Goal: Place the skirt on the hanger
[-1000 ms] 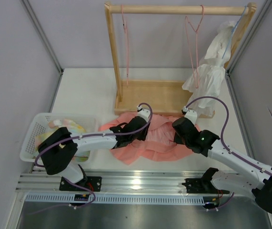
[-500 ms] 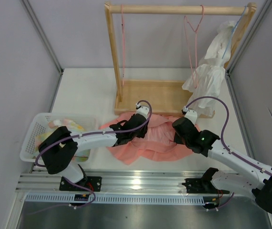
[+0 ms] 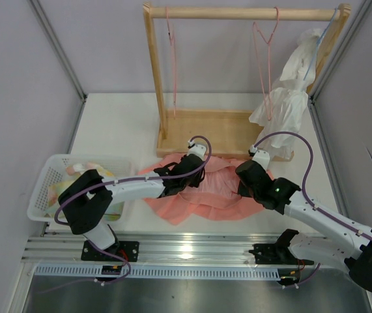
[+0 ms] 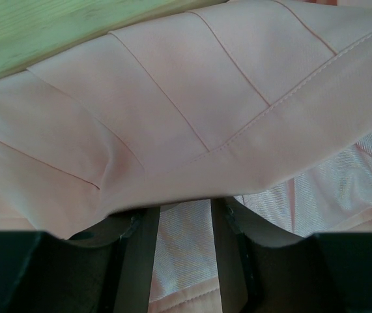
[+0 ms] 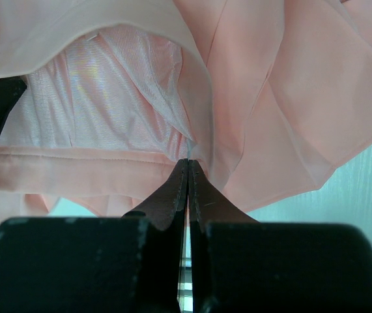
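Note:
The salmon-pink pleated skirt lies crumpled on the table in front of the wooden rack. My left gripper is at its far edge. In the left wrist view its fingers stand apart over the skirt's shiny lining, and an outer fold drapes over the hidden tips. My right gripper is at the skirt's right side, its jaws pressed together on a thin edge of the skirt. Two thin pink hangers, one on the left and one on the right, hang on the rack's rail.
The rack's wooden base lies just beyond the skirt. A white garment on a pale blue hanger hangs at the rack's right end. A white basket with pastel cloth stands at the left.
My left gripper has shifted slightly toward the rack and its fingers have parted a touch. The left pink hanger swings a little. My right arm has stayed still.

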Action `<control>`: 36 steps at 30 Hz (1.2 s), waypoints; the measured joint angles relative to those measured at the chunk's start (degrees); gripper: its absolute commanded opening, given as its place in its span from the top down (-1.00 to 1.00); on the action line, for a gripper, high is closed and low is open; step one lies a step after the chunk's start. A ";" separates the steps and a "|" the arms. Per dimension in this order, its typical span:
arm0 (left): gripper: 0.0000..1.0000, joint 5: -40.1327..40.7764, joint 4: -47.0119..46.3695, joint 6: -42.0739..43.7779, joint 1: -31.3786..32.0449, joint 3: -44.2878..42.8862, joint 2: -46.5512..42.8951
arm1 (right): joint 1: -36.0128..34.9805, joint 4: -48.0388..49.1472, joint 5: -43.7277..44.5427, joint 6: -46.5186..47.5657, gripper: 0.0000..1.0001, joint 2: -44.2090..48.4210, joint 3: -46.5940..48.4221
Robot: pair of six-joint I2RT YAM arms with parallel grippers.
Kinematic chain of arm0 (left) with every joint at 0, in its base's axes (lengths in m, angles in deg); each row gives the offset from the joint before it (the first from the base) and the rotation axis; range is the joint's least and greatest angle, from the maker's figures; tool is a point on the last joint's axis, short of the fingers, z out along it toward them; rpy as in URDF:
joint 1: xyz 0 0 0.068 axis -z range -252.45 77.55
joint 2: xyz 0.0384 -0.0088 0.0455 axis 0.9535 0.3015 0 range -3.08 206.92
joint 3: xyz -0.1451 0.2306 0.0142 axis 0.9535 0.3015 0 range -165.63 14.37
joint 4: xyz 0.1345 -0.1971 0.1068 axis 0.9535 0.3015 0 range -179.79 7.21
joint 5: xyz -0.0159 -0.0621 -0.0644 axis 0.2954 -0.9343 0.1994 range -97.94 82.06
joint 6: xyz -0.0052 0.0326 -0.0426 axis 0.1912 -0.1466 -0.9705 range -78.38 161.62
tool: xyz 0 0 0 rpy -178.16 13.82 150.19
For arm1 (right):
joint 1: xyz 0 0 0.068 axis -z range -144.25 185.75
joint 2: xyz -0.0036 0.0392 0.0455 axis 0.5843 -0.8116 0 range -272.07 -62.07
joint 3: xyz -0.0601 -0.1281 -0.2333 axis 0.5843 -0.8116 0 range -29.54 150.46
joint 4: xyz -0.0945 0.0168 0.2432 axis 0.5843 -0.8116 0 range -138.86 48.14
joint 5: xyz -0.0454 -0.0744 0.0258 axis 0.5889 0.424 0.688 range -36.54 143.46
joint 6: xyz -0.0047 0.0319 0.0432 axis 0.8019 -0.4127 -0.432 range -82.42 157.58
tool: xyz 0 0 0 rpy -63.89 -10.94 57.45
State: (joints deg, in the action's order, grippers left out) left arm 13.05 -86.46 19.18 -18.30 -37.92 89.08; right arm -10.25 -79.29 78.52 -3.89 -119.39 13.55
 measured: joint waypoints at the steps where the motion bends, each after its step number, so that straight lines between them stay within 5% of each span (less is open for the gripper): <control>1: 0.17 0.13 0.00 0.00 0.00 -0.07 0.09 | 0.00 0.00 0.00 0.00 1.00 0.00 0.00; 15: 0.35 0.44 0.76 0.02 -0.24 -2.16 2.45 | 0.00 0.02 0.00 0.00 1.00 0.00 0.00; 36: 0.95 0.44 1.25 0.46 -1.49 -2.19 2.45 | 0.00 0.04 -0.02 0.15 1.00 0.00 0.00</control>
State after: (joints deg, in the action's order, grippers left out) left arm 13.49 -85.21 19.64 -19.79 -40.10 91.52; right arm -10.25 -79.25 78.50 -3.74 -119.39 13.55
